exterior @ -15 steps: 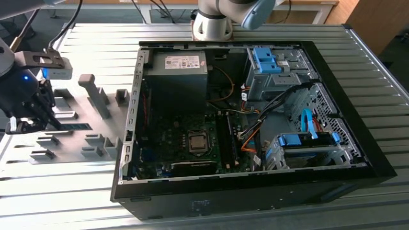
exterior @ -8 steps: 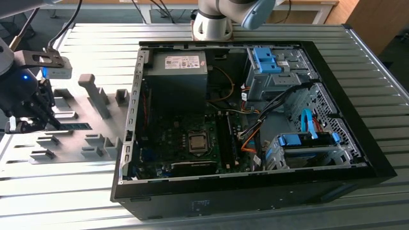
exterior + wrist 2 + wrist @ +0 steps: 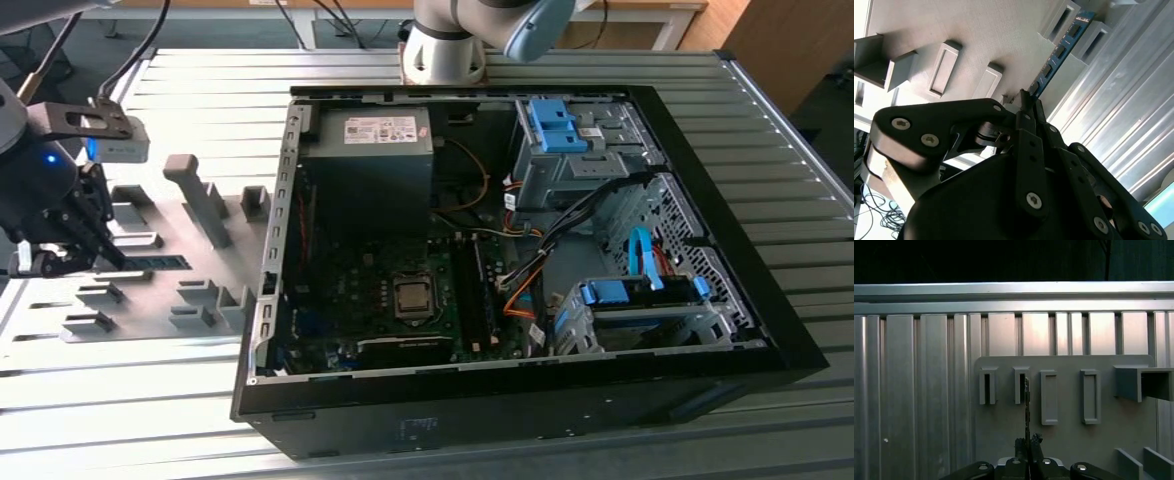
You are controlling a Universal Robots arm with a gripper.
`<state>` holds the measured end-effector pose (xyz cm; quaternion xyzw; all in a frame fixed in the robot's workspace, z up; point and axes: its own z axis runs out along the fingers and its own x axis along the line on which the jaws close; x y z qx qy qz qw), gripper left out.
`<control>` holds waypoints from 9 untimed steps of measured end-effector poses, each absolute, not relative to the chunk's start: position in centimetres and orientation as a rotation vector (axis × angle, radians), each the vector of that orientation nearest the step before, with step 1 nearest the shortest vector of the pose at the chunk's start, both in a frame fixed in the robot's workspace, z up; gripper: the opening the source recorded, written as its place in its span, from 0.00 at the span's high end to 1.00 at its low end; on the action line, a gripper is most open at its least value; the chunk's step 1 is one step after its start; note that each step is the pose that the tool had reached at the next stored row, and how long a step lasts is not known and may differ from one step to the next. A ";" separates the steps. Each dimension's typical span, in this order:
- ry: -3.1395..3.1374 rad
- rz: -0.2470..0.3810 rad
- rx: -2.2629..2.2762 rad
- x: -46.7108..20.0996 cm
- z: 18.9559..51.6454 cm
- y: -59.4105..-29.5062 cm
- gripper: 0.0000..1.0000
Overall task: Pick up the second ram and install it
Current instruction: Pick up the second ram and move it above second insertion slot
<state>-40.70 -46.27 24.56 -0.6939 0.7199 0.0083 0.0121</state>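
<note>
The second ram point(image 3: 1061, 50) is a thin blue board with dark chips, and my gripper point(image 3: 1029, 97) is shut on its near end. Its far end reaches in between two grey fixture blocks point(image 3: 1094, 35). In the first wrist view the ram point(image 3: 1027, 405) shows edge-on, rising from the gripper point(image 3: 1029, 442) to a slotted block point(image 3: 1020, 385). In the exterior view the gripper point(image 3: 107, 258) is at the far left over the grey fixture plate point(image 3: 147, 300), with the ram point(image 3: 158, 262) sticking out toward the open PC case point(image 3: 534, 400).
Inside the case the motherboard's long memory slots point(image 3: 475, 290) run beside the processor socket point(image 3: 414, 298). A power supply point(image 3: 367, 150), loose cables point(image 3: 534, 270) and blue drive-bay latches point(image 3: 561, 125) crowd the case. Tall grey fixture blocks point(image 3: 200, 200) stand between gripper and case.
</note>
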 end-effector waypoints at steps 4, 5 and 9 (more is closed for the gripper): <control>2.244 0.026 -2.163 -40.7 24.7 -46.3 0.86; 2.244 0.026 -2.163 -40.7 24.7 -46.3 0.86; 2.244 0.026 -2.163 -40.7 24.9 -46.3 0.86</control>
